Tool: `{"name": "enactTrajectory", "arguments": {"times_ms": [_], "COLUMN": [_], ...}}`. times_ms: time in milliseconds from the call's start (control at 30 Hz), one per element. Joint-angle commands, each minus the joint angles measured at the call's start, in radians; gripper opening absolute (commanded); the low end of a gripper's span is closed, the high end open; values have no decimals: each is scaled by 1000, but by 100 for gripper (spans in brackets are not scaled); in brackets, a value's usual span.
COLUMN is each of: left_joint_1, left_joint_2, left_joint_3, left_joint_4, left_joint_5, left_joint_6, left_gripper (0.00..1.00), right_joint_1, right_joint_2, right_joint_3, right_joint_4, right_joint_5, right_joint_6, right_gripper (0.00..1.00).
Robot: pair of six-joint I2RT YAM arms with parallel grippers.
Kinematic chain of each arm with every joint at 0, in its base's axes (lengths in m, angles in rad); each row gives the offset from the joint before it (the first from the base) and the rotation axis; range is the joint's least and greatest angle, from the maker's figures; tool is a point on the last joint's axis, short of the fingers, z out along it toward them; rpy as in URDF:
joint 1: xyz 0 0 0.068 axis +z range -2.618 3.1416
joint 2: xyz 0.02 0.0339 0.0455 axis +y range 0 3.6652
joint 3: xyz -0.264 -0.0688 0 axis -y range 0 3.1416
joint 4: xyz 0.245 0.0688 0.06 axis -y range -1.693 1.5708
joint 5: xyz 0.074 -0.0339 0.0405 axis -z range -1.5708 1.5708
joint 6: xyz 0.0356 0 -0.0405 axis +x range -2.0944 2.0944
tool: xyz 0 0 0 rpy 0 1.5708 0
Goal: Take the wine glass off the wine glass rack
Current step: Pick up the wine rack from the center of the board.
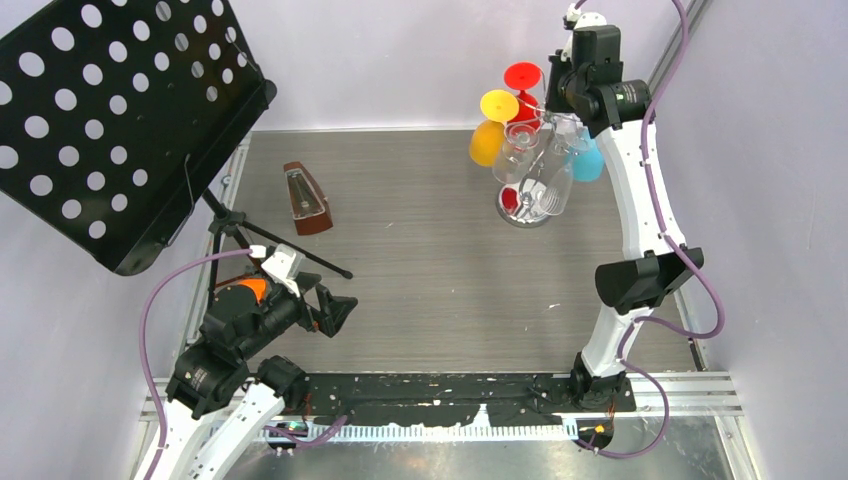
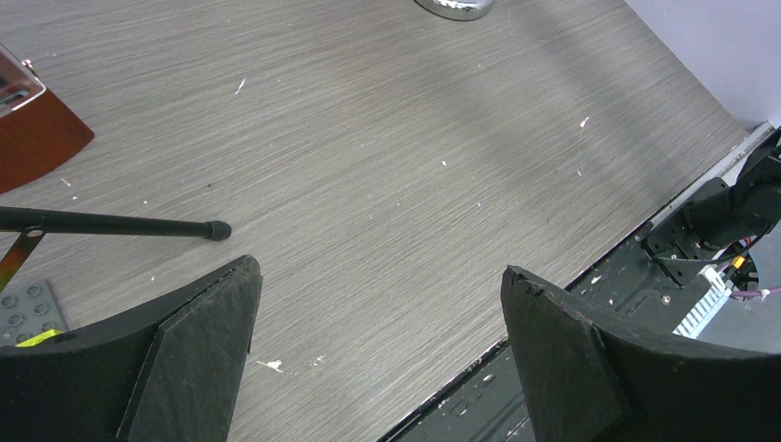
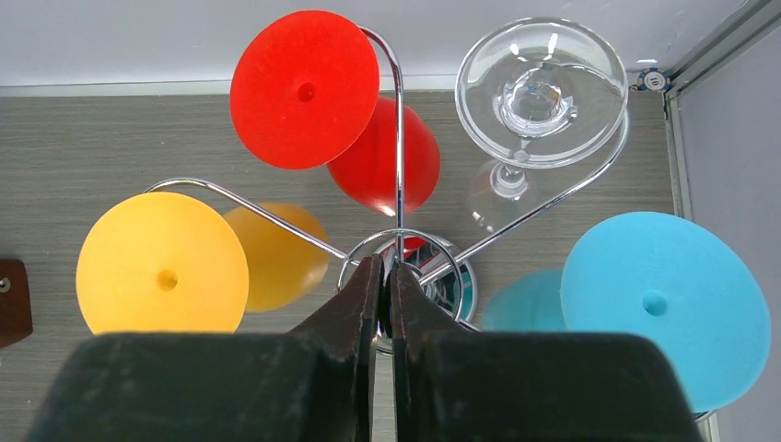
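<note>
At the far right corner of the surface (image 1: 420, 260) the wine glass rack (image 1: 522, 212) is stood, its top loop pinched by the right gripper (image 3: 387, 272). It should be held steady while a wine glass (image 3: 539, 92) is slid off by the left gripper (image 2: 379, 272), which is spread wide.

One rack (image 1: 525, 208) stands at the far right. Three coloured glasses hang on it: one red glass (image 3: 304, 90), one yellow glass (image 3: 164, 267) and one blue glass (image 3: 663, 295). One clear glass (image 3: 539, 87) shows on the rack's far right side in the right wrist view. From above, two more clear glasses (image 1: 515, 150) show on its near side. That suggests three clear and six in all, but they overlap and the total cannot be told for sure. One brown metronome (image 1: 307, 198) sits left of centre. One black music stand (image 1: 110, 120) is at the far left. There are two robot arms (image 1: 640, 190), one left and one right.
</note>
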Motion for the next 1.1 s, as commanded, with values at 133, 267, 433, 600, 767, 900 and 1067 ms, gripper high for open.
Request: {"name": "enactTrajectory", "arguments": {"times_ms": [133,267,433,600,767,900,1067], "left_joint_1": [-1,-1,-1,-1,-1,-1,-1], "left_joint_2": [11,10,9,8,6,4,3], "left_joint_3": [-1,-1,0,-1,-1,-2,-3], "left_joint_4": [38,37,38,39,38,37,37], "left_joint_5": [10,9,7,6,6,6,5], "left_joint_6": [1,2,2,2,2,3,2], "left_gripper": [99,99,99,99,99,99,99], "right_joint_1": [13,20,38,73,111,131,173], "right_joint_2": [-73,-70,-74,-77,-83,-89,-102], "right_joint_3": [162,172,173,188,195,201,194], "right_joint_4": [279,278,281,284,284,283,277], "right_joint_5": [-1,-6,-8,12,30,31,44], "right_joint_6": [42,39,38,18,0,-1,-22], "right_gripper": [6,6,6,6,6,6,6]}}
